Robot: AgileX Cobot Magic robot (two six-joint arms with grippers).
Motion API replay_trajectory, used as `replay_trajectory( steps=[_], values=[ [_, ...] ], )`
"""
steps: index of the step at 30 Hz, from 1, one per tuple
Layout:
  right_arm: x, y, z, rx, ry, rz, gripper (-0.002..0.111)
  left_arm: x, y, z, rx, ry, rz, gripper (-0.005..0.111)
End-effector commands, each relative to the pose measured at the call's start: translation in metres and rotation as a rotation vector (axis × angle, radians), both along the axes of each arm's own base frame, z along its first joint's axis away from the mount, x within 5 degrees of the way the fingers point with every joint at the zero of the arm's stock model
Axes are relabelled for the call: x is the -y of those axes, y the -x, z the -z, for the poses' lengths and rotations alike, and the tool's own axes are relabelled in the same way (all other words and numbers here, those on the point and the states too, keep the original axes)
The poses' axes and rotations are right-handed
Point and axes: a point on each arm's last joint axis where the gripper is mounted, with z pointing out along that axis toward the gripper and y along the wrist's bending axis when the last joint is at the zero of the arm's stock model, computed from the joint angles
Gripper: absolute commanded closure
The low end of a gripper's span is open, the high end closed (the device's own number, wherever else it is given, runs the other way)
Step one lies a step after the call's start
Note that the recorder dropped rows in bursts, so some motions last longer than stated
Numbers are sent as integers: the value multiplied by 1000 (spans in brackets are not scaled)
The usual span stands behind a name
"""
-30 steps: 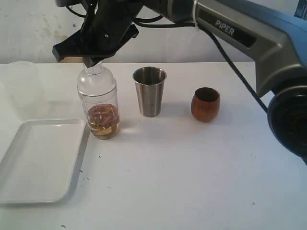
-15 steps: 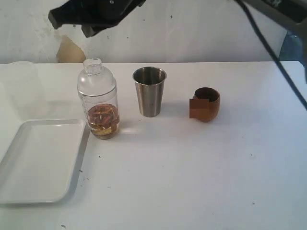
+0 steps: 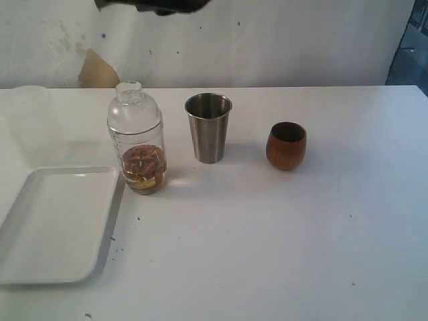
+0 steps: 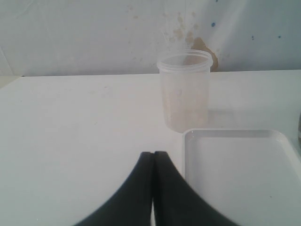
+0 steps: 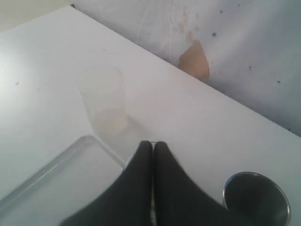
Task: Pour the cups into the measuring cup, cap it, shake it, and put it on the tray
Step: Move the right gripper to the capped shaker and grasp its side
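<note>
White table (image 3: 281, 254), tray (image 3: 53, 227) just beside measuring cup (image 3: 137, 144)

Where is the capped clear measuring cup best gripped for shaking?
Probably the straight wall of the tall clear plastic measuring cup, just below its domed cap, which tapers. Come in level from the camera-facing side: the brushed-steel tumbler flanks one side, the flat white tray the other.

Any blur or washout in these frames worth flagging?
Exterior view: the arm at the top edge is motion-smeared, and the frosted cup nearly vanishes against the white table. Left wrist view: the left hand is soft up close, background sharp. Right wrist view: soft throughout, the cup washed out, the right hand blurry.
</note>
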Motion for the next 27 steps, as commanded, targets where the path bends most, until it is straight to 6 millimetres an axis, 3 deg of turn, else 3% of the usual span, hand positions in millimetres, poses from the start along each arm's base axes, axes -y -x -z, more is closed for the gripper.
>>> replay_trajectory(
  steps=[1,6,10,13,16,18,27],
  values=[
    [13,33,25,165,-137,11,108,0,0,0,10,-5,1,107],
    [16,62,86,216,-158,-11,107,0,0,0,10,-5,1,107],
    [10,65,128,165,-63,-52,88,0,0,0,10,-5,1,107],
    [4,59,151,118,-23,-53,59,0,0,0,10,-5,1,107],
    [-3,50,170,127,-22,-48,22,0,0,0,10,-5,1,107],
    [-7,44,181,147,-33,-43,7,0,0,0,10,-5,1,107],
    [-24,24,225,178,-41,-36,3,0,0,0,10,-5,1,107]
  ],
)
